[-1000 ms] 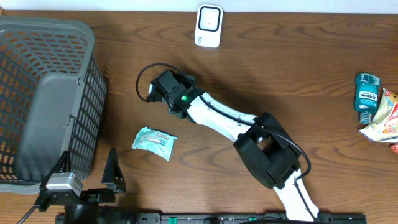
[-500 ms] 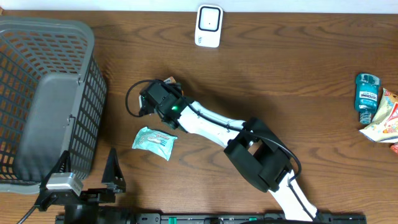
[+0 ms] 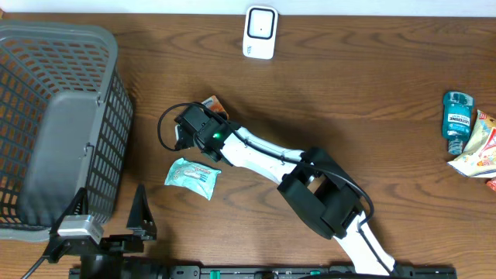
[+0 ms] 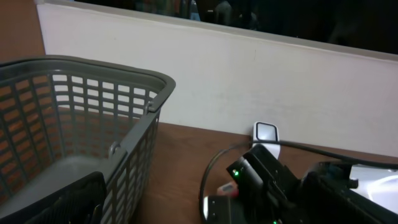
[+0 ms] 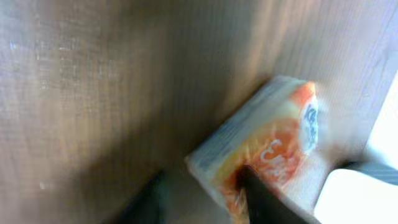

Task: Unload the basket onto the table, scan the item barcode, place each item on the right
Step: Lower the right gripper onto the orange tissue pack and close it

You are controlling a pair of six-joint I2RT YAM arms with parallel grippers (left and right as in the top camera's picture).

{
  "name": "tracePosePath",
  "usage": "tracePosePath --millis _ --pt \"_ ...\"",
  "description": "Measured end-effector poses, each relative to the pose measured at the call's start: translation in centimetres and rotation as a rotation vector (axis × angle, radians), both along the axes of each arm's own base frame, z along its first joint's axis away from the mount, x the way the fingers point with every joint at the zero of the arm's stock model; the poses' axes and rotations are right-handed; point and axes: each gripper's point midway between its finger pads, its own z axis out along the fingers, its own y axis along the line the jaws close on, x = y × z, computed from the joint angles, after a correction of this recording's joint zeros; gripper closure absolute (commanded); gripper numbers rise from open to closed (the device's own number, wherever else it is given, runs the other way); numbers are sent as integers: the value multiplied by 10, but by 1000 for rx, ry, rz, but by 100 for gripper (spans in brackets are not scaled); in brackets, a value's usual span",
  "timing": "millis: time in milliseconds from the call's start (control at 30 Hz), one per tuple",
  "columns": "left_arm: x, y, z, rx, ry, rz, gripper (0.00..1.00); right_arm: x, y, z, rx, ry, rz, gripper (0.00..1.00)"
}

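Observation:
An orange and white packet (image 5: 268, 148) lies on the wooden table; in the overhead view only its corner (image 3: 213, 103) shows beyond the right arm's wrist. My right gripper (image 5: 202, 198) hangs over its lower corner with the jaws drawn in. One dark finger (image 5: 261, 199) overlaps the packet, while the other sits just off its edge, blurred. The white scanner (image 3: 260, 32) stands at the table's far edge and also appears as the scanner (image 4: 266, 132) in the left wrist view. My left gripper (image 3: 108, 213) rests open at the near left, holding nothing.
A grey mesh basket (image 3: 46, 116) fills the left side. A teal packet (image 3: 192, 177) lies just near of the right gripper. A mouthwash bottle (image 3: 457, 116) and a snack bag (image 3: 477, 151) lie at the far right edge.
The right gripper has shifted left and slightly nearer, and its jaws have narrowed over the orange packet. The left arm has not moved.

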Motion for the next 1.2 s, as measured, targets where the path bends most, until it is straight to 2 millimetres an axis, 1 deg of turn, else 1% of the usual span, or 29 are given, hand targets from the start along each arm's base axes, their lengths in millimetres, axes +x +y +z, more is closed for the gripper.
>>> tracePosePath --millis 200,333,467,500,533,567,633,700,733,767,800,833,867,900,933,967,1000,1067,1100,1200 --pt "0 0 0 0 1 0 2 -5 -9 2 24 40 -105 99" --pt "0 0 0 0 1 0 2 -20 -22 5 55 103 -237 99" --pt "0 0 0 0 2 0 2 -33 -33 14 141 157 -410 99" --pt "0 0 0 0 1 0 2 -34 -35 18 168 166 -454 99" --pt "0 0 0 0 2 0 2 -36 -38 28 223 179 -532 99" --pt "0 0 0 0 2 0 2 -37 -39 35 258 186 -572 99" --pt "0 0 0 0 1 0 2 -39 -45 57 361 221 -707 99" --pt "0 0 0 0 2 0 2 -41 -54 81 485 271 -876 99" --pt "0 0 0 0 2 0 2 -44 -61 89 538 306 -978 98" --pt "0 0 0 0 2 0 2 -46 -65 93 568 327 -1051 94" --pt "0 0 0 0 2 0 2 -48 -70 94 590 347 -1119 79" --pt "0 0 0 0 2 0 2 -50 -74 93 610 371 -1194 67" --pt "0 0 0 0 1 0 2 -50 -76 90 634 393 -1261 49" --pt "0 0 0 0 2 0 2 -49 -76 89 639 404 -1268 32" --pt "0 0 -1 0 2 0 2 -46 -71 88 647 410 -1234 22" --pt "0 0 -1 0 2 0 2 -44 -67 89 645 410 -1191 19" --pt "0 0 0 0 2 0 2 -45 -61 88 621 411 -1103 19" --pt "0 0 0 0 2 0 2 -49 -54 87 569 402 -984 19" --pt "0 0 0 0 2 0 2 -53 -49 83 517 393 -892 21" --pt "0 0 -1 0 2 0 2 -56 -45 71 439 369 -782 23"
